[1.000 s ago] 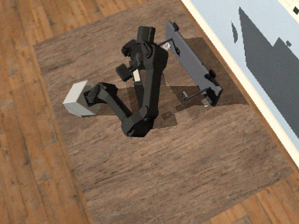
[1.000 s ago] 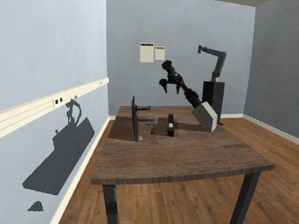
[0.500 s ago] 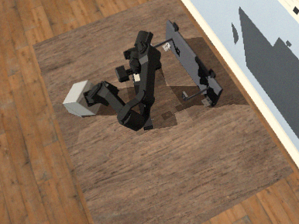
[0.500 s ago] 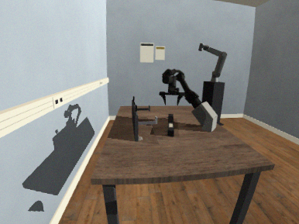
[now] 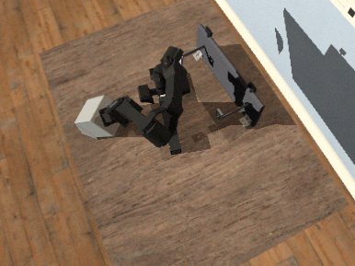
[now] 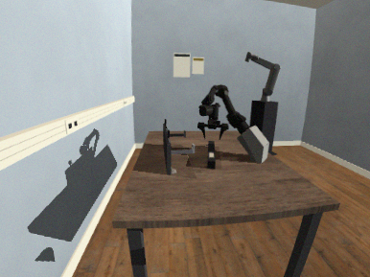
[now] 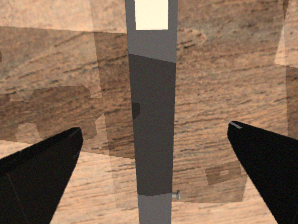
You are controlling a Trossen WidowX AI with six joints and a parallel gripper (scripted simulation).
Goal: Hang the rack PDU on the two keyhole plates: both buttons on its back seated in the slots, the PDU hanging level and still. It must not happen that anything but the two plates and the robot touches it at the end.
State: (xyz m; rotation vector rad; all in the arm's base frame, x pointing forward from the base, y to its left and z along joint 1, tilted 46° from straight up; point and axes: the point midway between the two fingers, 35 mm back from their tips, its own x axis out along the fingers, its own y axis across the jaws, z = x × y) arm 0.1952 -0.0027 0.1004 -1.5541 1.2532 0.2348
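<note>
Wooden table [image 6: 268, 196], blue-walled room. Rack PDU [image 7: 152, 110] — long dark bar with a pale label, lying on the table below the wrist, one button [image 7: 176, 195] showing at its side; unhung. Gripper [image 6: 213, 126] — fingers spread wide, empty, straddling the bar from above. Keyhole plates [image 5: 199, 56] on arms off an upright panel [image 5: 221, 68], nearby. Step, by judgement: pre-grasp. Next: descend, close across the bar's width.
</note>
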